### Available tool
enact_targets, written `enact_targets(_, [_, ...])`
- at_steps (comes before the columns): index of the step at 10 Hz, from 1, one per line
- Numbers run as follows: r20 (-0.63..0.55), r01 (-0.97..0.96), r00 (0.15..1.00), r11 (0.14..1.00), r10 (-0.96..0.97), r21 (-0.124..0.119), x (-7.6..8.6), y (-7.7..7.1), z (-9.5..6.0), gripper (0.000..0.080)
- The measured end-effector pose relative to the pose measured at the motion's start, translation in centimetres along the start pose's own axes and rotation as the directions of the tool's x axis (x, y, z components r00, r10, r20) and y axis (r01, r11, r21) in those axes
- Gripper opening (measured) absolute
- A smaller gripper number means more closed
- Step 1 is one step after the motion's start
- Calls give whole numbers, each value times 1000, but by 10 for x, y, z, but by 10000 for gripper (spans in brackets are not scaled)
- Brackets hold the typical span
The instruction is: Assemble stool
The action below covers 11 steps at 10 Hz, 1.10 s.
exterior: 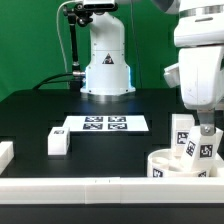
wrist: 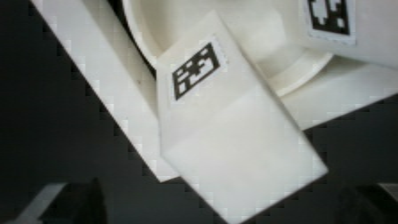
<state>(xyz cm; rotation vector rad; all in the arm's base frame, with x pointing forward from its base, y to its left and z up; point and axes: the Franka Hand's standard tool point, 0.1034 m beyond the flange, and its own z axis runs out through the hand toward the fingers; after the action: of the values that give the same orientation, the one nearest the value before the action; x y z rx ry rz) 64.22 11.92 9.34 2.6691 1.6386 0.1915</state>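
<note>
As the white robot arm (exterior: 200,60) hangs over the near corner at the exterior view's right, the claw (wrist: 210,203) stands spread wide, though not fully, dark fingertips (wrist: 43,201) far out to either side and nothing gripped between them. Right beneath it, in the wrist view, a short white blocky leg (wrist: 222,140) with a black-and-white square tag runs slantwise across the white round thick disc seat (wrist: 311,65). Its free end lies in the gap between the fingertips, touching neither as far as I can see. Out in the exterior view, that seat sits on the black table (exterior: 40,115) at the right, near the long white border rail (exterior: 90,190), directly under the arm. Another white blocky leg (exterior: 58,143) lies alone, well off to the left, just beside the flat white marker board (exterior: 105,124).
</note>
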Motion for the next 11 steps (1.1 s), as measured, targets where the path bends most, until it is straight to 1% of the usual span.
enact_targets(1, [16, 86, 996, 996, -86, -6, -2, 1, 2, 649])
enact_targets(3, [42, 259, 965, 966, -258, -7, -8, 2, 6, 649])
enact_targets(6, [60, 385, 922, 923, -384, -5, -13, 6, 6, 649])
enact_targets(7, [69, 448, 892, 894, -447, -2, -15, 7, 6, 649])
enact_targets(9, [77, 498, 864, 867, -497, 2, -19, 9, 7, 649])
enact_targets(10, [77, 488, 870, 873, -487, 3, -20, 9, 8, 523])
enact_targets(11, [77, 487, 870, 873, -486, 4, -20, 9, 9, 523])
